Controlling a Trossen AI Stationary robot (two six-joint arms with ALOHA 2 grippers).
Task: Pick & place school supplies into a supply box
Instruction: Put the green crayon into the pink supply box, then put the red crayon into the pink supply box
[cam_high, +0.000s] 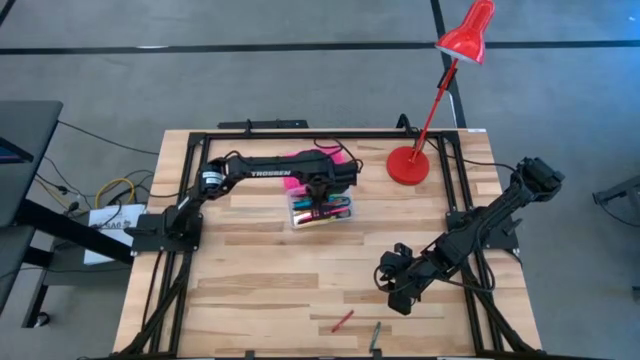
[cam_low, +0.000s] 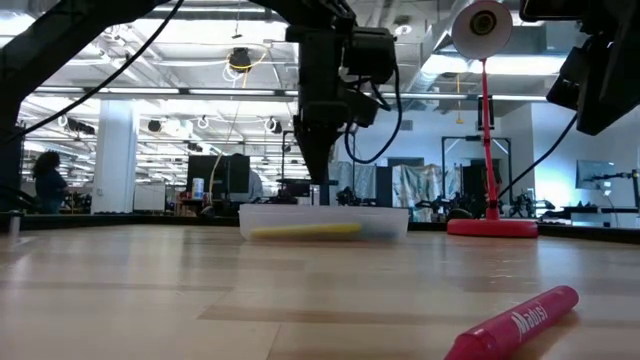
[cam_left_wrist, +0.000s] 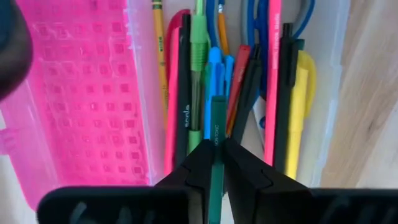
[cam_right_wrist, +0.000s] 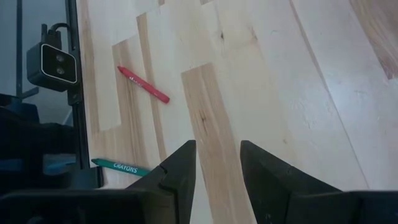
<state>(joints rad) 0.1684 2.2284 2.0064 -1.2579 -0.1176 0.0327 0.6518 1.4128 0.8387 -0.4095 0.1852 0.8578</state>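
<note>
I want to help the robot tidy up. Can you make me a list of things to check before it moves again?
1. Box lid open: ok. The pink lid lies flat beside the supply box.
2. Left gripper over the box: ok.
3. Green pen let go: not ok. It sits between the fingers, and they are close against it.
4. Pen lined up with the others: ok, it points the same way as the pens in the box.
5. Right gripper ready: ok, open and empty above the table.
6. All supplies packed: not ok. A red crayon and a green crayon are on the table.
</note>
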